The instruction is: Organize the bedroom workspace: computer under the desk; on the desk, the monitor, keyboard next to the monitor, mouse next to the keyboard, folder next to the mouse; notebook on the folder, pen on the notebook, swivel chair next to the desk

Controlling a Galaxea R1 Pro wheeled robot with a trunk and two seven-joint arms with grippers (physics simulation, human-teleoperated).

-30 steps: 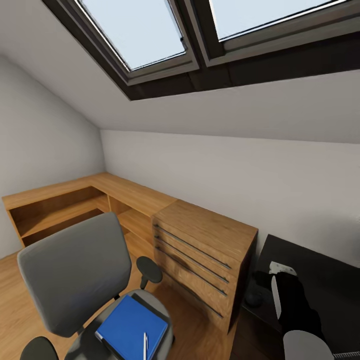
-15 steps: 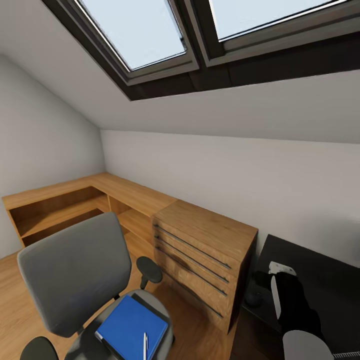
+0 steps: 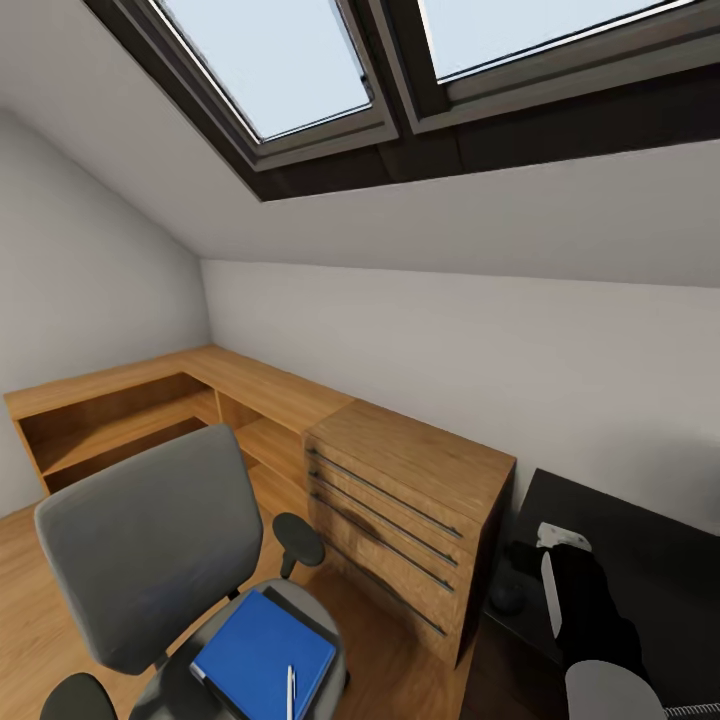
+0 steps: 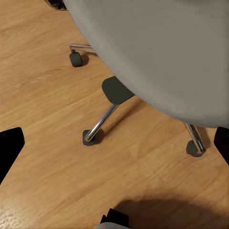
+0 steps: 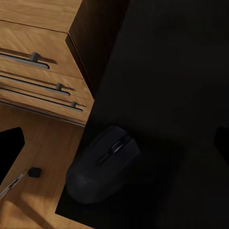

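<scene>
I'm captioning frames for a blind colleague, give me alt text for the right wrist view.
A small dark rounded mouse lies near the corner of a black desk. Beside the desk stands a light wooden drawer chest with slim dark handles, on a light wood floor.

Head view: high and wide, facing the corner under the skylights. Left wrist view: close, looking down at the swivel chair (image 4: 157, 52) over the floor. Right wrist view: close, above the desk (image 5: 181, 71) corner, shared with the head view.
</scene>
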